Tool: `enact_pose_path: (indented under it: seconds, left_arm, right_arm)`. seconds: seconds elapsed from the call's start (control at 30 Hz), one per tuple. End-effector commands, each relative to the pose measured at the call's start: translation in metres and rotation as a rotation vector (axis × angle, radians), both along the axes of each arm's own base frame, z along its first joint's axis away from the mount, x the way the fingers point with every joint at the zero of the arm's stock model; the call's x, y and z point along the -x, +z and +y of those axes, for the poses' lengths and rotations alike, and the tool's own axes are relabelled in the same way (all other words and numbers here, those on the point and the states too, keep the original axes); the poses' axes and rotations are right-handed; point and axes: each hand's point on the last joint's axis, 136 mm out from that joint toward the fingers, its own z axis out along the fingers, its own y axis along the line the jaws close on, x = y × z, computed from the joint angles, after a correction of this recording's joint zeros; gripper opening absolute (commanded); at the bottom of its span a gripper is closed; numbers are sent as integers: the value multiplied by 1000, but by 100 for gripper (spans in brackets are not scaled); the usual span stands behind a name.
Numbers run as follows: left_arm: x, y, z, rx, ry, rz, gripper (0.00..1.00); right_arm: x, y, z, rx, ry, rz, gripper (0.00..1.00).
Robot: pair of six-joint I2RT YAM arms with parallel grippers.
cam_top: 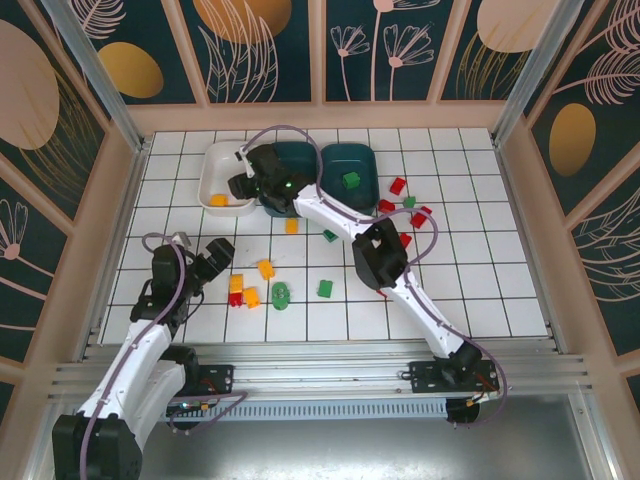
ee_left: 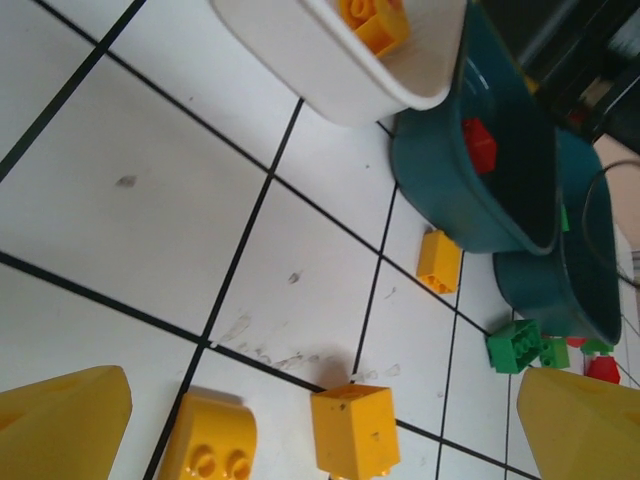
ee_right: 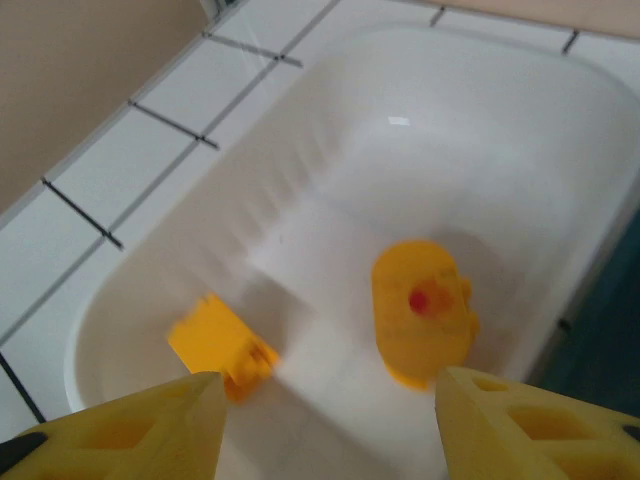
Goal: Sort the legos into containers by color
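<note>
The white tray [cam_top: 213,158] stands at the back left, with two dark teal trays [cam_top: 300,152] [cam_top: 362,158] to its right. My right gripper [cam_top: 240,186] hangs open over the white tray [ee_right: 420,90]. Below it lie a blurred orange brick [ee_right: 220,342] and a rounded orange brick [ee_right: 420,310]. My left gripper [cam_top: 216,258] is open low over the tiles. An orange block [ee_left: 356,430] stands ahead of its fingers [ee_left: 65,420], untouched, with a rounded orange brick [ee_left: 210,452] beside it. The nearer teal tray [ee_left: 450,190] holds a red brick [ee_left: 480,146].
Loose bricks lie on the tiles: orange [cam_top: 291,226] [cam_top: 266,268], red [cam_top: 235,299], green [cam_top: 281,293] [cam_top: 325,289]. Several red ones [cam_top: 397,185] lie right of the trays. A green brick [cam_top: 350,180] sits in the right teal tray. The right arm crosses the middle diagonally.
</note>
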Motion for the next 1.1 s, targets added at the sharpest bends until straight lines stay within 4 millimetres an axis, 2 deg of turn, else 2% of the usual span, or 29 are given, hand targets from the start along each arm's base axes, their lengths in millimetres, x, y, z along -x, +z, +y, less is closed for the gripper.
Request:
enact_pose_path:
  seconds: [0.0,0.03,0.13,0.23,0.3,0.4,0.47,0.57,0.67,0.77,1.07]
  left_arm:
    - [-3,16,-4,-6,-37,-34,98]
    - [-3,17,-6,-1,-44,-37,98]
    - [-3,20,-12,40,-66,-48,98]
    - [-1,18,-23,111,-101,-65,99]
    - [2,12,-28,155,-113,-74,98]
    - [6,1,-31,187,-117,-63,99]
    - [9,-3,-32,190,-123,-52,99]
    - [13,-5,-32,186,-126,-48,99]
    - [18,-8,-31,190,-122,-47,98]
    - [22,-9,-31,189,-127,-40,99]
    - [29,-9,-30,179,-123,-37,98]
  right_arm:
    - [19,77,-23,-44,-42,-91,56]
    - [28,84,-34,-52,-57,-106,56]
    - [60,87,-72,-75,-94,-100,57]
    - [101,70,-103,-66,-100,-54,58]
    - [130,48,-116,-17,-96,-23,60]
    - [181,15,-121,51,-58,29,63]
    - [216,-7,-116,97,-16,74,66]
    - [255,-34,-107,177,38,105,69]
    - [276,-58,-102,287,64,82,72]
    - [286,-76,-95,322,76,93,75]
    - [262,-92,-102,395,-52,71,76]
